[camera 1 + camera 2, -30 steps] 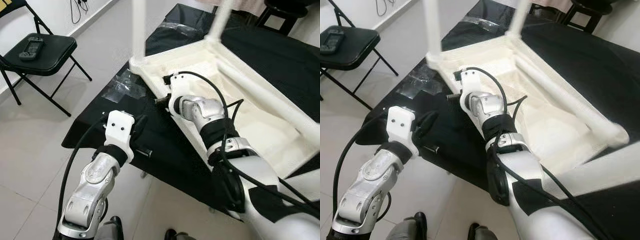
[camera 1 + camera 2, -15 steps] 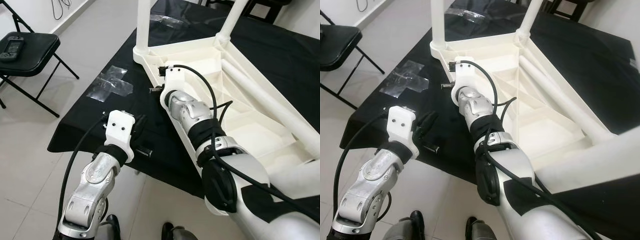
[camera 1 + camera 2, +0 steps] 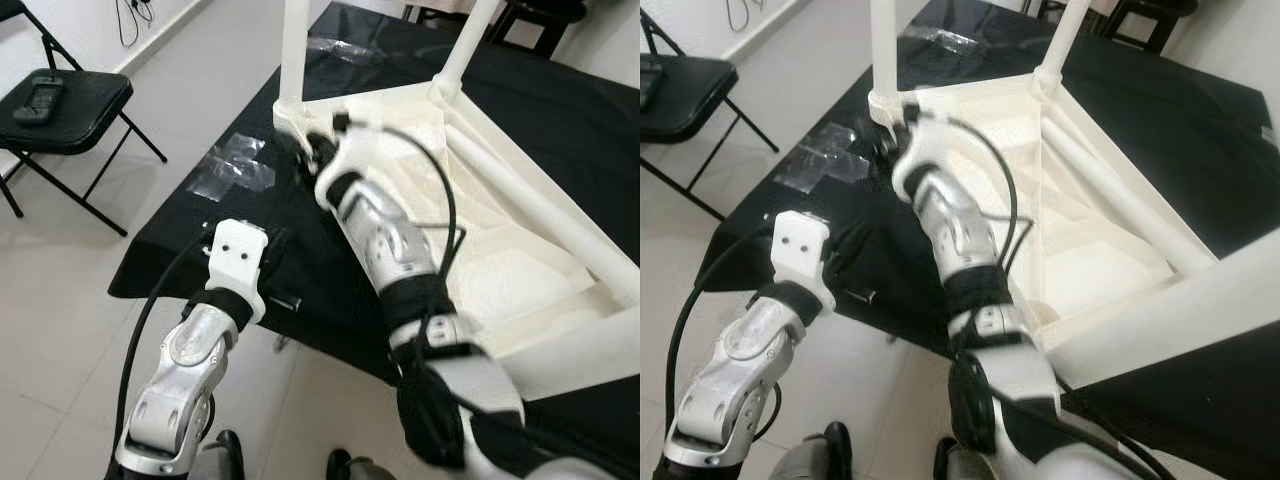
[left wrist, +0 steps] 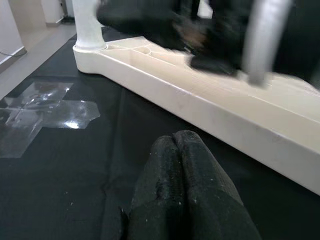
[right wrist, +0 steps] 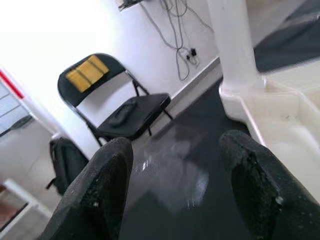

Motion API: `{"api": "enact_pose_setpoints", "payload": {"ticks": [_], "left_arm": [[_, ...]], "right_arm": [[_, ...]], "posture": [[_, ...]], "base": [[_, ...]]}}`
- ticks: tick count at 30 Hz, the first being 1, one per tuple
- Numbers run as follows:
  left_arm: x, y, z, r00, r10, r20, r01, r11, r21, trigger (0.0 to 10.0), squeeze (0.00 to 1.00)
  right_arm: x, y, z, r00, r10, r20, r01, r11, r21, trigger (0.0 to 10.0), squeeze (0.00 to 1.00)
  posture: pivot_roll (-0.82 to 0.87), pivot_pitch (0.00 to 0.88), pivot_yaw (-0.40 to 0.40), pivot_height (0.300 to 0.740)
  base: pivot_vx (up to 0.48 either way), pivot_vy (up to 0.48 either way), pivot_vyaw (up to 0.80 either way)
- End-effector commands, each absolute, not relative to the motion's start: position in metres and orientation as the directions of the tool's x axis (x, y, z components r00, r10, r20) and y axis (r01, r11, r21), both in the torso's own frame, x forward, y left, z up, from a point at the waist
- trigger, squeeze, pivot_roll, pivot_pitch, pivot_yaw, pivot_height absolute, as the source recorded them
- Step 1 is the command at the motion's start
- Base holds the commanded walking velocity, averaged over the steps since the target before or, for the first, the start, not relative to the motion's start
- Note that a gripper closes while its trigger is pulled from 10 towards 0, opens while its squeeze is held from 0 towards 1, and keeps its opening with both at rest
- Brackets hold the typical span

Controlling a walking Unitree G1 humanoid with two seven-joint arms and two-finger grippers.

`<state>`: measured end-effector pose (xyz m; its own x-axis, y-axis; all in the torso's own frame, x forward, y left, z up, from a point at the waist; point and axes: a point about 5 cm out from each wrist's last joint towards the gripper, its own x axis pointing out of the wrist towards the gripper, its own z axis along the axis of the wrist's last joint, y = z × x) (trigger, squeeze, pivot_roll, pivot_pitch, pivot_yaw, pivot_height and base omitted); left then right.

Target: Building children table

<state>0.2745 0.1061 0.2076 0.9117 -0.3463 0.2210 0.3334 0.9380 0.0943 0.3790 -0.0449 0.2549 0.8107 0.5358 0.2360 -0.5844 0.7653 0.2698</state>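
The white plastic children's table (image 3: 520, 215) lies upside down on a black cloth, with its legs pointing up. My right arm reaches along its near rim. My right gripper (image 5: 175, 190) is open beside the front-left corner, where an upright leg (image 3: 293, 55) is seated in its socket (image 5: 240, 87). Nothing is between its fingers (image 5: 100, 195). My left gripper (image 4: 178, 137) is shut and empty. It hovers low over the cloth near the table's long side rail (image 4: 210, 120).
A crumpled sheet of clear plastic (image 3: 232, 168) lies on the black cloth (image 3: 200, 240) near its left edge. A black folding chair (image 3: 70, 105) with a dark handset on it stands on the tiled floor to the left. A dark bag (image 5: 65, 165) sits by the wall.
My right arm has stretched forward, bringing its gripper up to the corner with the upright leg. The camera has shifted slightly. The left arm stays where it was.
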Motion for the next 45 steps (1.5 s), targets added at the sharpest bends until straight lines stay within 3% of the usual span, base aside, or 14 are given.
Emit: {"api": "enact_pose_setpoints", "payload": {"ticks": [1,5,9,15,19,26,32,45], "left_arm": [[0.274,0.106,0.202,0.917,-0.344,0.201,0.331,0.939,0.098,10.0,0.0],[0.277,0.12,0.197,0.944,-0.281,0.17,0.266,0.958,0.106,10.0,0.0],[0.278,0.132,0.194,0.96,-0.233,0.156,0.215,0.969,0.126,10.0,0.0],[0.274,0.159,0.194,0.977,-0.146,0.155,0.119,0.978,0.172,10.0,0.0],[0.274,0.17,0.195,0.981,-0.111,0.159,0.08,0.98,0.184,10.0,0.0],[0.275,0.177,0.193,0.983,-0.085,0.162,0.054,0.981,0.188,10.0,0.0],[0.272,0.174,0.176,0.987,-0.1,0.127,0.078,0.983,0.168,10.0,0.0],[0.24,0.163,0.125,0.992,-0.128,-0.014,0.129,0.989,0.074,10.0,0.0]], "right_arm": [[0.374,-0.041,0.261,0.781,0.568,0.26,-0.623,0.739,0.258,10.0,0.0],[0.347,-0.051,0.232,0.764,0.589,0.263,-0.645,0.709,0.287,10.0,0.0],[0.342,-0.066,0.219,0.803,0.542,0.246,-0.595,0.744,0.304,10.0,0.0],[0.327,-0.118,0.203,0.852,0.46,0.25,-0.522,0.777,0.351,10.0,0.0],[0.313,-0.13,0.199,0.852,0.462,0.246,-0.522,0.781,0.343,10.0,0.0],[0.304,-0.136,0.19,0.866,0.453,0.213,-0.501,0.794,0.346,10.0,0.0],[0.292,-0.145,0.176,0.892,0.427,0.147,-0.45,0.823,0.346,10.0,0.0],[0.268,-0.16,0.154,0.912,0.406,0.065,-0.401,0.844,0.358,10.0,0.0]], "posture": [[0.02,0.245,-0.123,0.74],[0.01,0.241,-0.111,0.74],[0.01,0.239,-0.107,0.74],[0.01,0.229,-0.097,0.74],[0.01,0.222,-0.092,0.74],[0.0,0.209,-0.079,0.74],[-0.01,0.199,-0.076,0.74],[-0.04,0.197,-0.079,0.74]], "base": [[0.0,0.0,0.0],[0.0,0.0,0.0],[0.0,0.426,0.0],[0.0,0.48,0.0],[0.0,0.48,0.0],[0.0,0.206,0.0],[0.0,0.0,-0.8],[0.0,0.0,-0.63]]}}
